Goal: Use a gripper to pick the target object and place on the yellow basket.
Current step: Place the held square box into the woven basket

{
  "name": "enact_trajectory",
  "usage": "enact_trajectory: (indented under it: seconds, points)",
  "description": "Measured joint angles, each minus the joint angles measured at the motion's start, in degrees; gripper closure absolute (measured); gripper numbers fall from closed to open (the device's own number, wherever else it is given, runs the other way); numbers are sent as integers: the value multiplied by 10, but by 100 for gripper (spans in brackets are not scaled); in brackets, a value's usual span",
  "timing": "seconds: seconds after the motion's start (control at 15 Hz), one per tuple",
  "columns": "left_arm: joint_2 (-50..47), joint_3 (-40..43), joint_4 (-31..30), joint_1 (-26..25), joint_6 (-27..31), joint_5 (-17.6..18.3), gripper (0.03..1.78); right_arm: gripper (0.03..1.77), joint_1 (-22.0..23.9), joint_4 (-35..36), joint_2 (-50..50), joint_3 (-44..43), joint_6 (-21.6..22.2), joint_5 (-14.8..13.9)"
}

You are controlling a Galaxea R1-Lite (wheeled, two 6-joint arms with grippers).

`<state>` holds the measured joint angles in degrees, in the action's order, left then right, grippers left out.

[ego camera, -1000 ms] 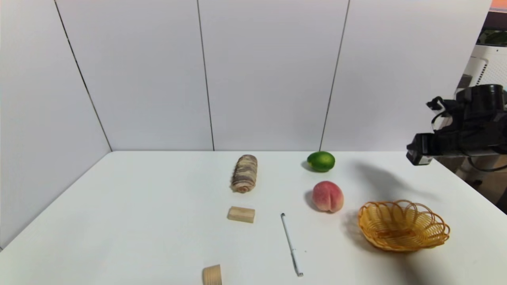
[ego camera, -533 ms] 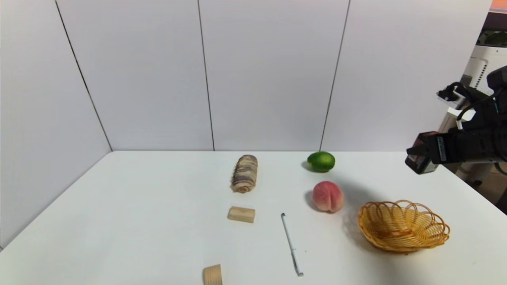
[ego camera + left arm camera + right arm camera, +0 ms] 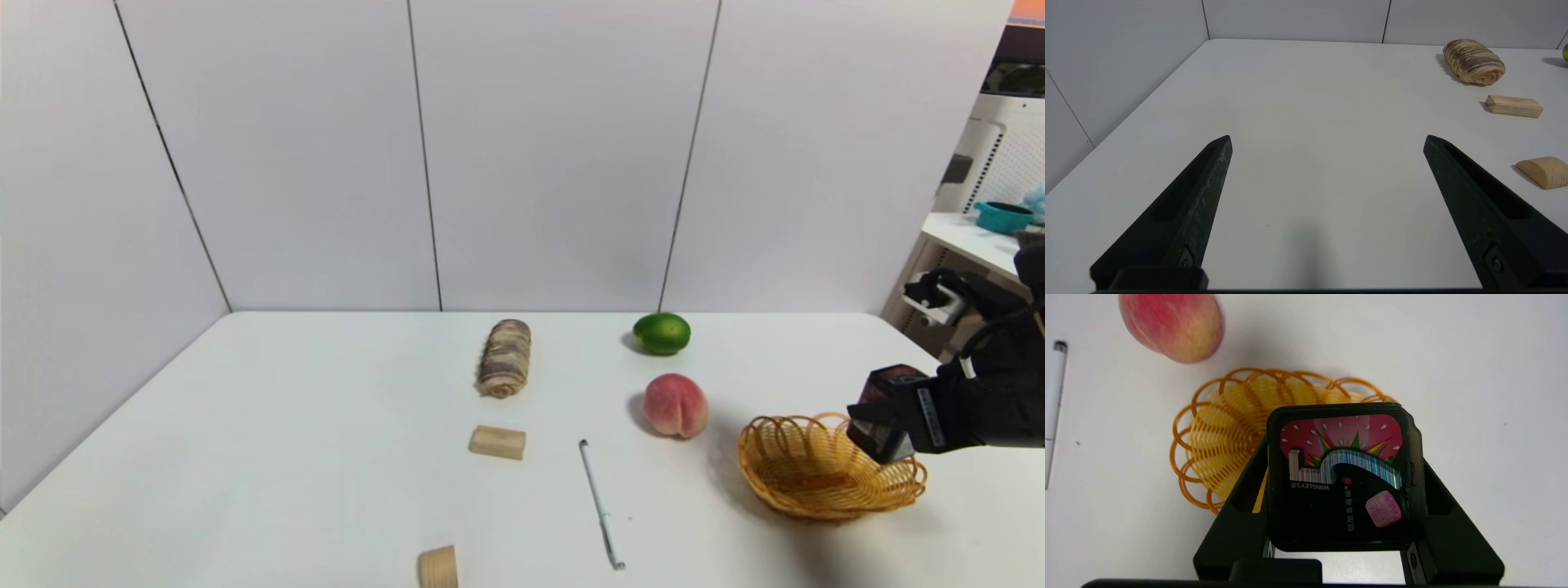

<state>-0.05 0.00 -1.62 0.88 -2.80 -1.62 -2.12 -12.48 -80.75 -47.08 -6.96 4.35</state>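
On your desk (image 3: 269, 457), nearest the front edge, lies a half-round wooden piece (image 3: 438, 567), with a white pen (image 3: 601, 504) just to its right, slanting toward the back. Your left gripper (image 3: 1327, 171) is held well above the desk, pointing nearly level across its bare left part, its two fingers spread wide with nothing between them. Over at the right edge, your right gripper (image 3: 902, 416) reaches in from the side and is clamped on the gum box (image 3: 886, 411), a small black box with a pink strawberry label. In the right wrist view you see the fingers (image 3: 1241, 498) pressing both sides of the box (image 3: 1342, 477), which hangs over the basket (image 3: 1224, 437). From the head view the box sits above the right part of the yellow basket (image 3: 804, 482), near its rim; you cannot tell whether it touches the weave. The basket stands near the right edge, well forward of the middle. Just beside it, toward the left and back, rests a peach (image 3: 675, 405). Near the middle of the desk lies a wooden block (image 3: 497, 442), and behind it a swirled bread roll (image 3: 504, 357). Farthest back, close to the rear edge and behind the peach, sits a lime (image 3: 662, 332).
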Motion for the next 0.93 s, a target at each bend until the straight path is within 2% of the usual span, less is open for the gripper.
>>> enact_trajectory:
  seconds: [0.27,0.53,0.93]
  points:
    - [0,0,0,0,0,0,12,101,-1,11,-3,31,4,5]
    - [0,0,0,0,0,0,12,101,-5,42,-8,48,2,38]
    - [0,0,0,0,0,0,12,54,-6,42,-11,64,0,39]
